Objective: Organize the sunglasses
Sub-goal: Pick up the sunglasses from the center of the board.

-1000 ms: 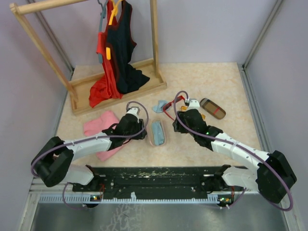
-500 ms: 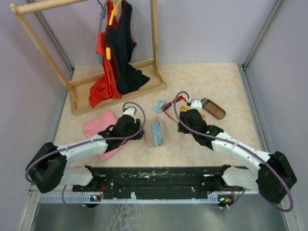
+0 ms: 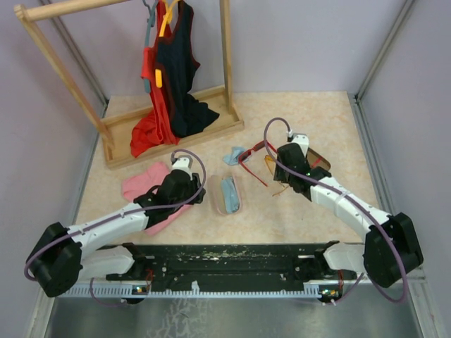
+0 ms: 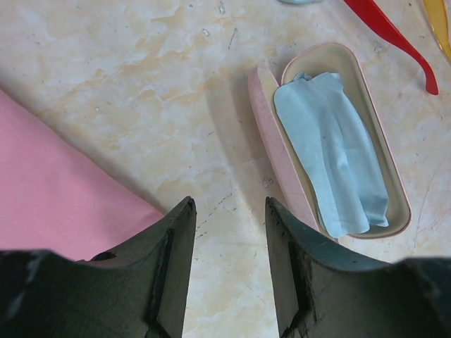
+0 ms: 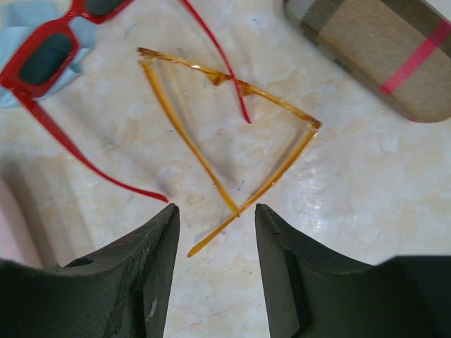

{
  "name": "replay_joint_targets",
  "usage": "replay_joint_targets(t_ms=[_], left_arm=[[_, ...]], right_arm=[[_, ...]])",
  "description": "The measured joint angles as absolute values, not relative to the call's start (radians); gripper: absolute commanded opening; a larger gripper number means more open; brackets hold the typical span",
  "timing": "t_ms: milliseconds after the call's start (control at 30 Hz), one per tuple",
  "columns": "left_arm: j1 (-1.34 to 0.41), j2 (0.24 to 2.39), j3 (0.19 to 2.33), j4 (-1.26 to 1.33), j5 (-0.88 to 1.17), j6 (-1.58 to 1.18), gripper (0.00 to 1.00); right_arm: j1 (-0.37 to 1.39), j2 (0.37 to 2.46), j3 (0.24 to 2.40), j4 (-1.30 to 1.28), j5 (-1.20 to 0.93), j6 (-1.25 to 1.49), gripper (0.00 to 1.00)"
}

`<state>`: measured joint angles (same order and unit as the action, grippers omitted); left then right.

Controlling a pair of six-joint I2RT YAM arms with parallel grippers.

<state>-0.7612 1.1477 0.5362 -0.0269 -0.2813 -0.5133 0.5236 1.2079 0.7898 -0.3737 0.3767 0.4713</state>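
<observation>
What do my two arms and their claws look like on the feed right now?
The left arm and right arm have white links, black joints and a looping purple cable each. The left claw and right claw have dark, blunt, matte fingers.

On the beige table (image 3: 303,113) stand a wooden rack (image 3: 232,128) and lie a pink cloth (image 3: 144,182), open pink case (image 4: 282,162), red sunglasses (image 5: 48,55), orange sunglasses (image 5: 227,77), striped case (image 5: 380,56).

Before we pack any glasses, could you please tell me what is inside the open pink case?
A light blue cloth lies inside the pink case, covering most of its floor. Nothing else shows there; anything under the cloth is hidden.
</observation>
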Motion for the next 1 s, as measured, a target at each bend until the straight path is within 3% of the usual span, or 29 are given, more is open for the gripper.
replay_joint_targets(t_ms=[367,733,1000], left_arm=[[-0.761,1.119,0.535,-0.034,-0.29,-0.5,0.5],[-0.761,1.102,0.535,-0.034,-0.284,-0.5,0.5],[-0.761,1.085,0.534,-0.035,-0.283,-0.5,0.51]], right_arm=[[0.38,1.328,0.806,-0.399,0.361,0.495,0.48],[0.248,1.376,0.707,-0.249,0.234,0.614,0.47],[0.209,1.423,0.674,-0.17,0.157,0.667,0.39]])
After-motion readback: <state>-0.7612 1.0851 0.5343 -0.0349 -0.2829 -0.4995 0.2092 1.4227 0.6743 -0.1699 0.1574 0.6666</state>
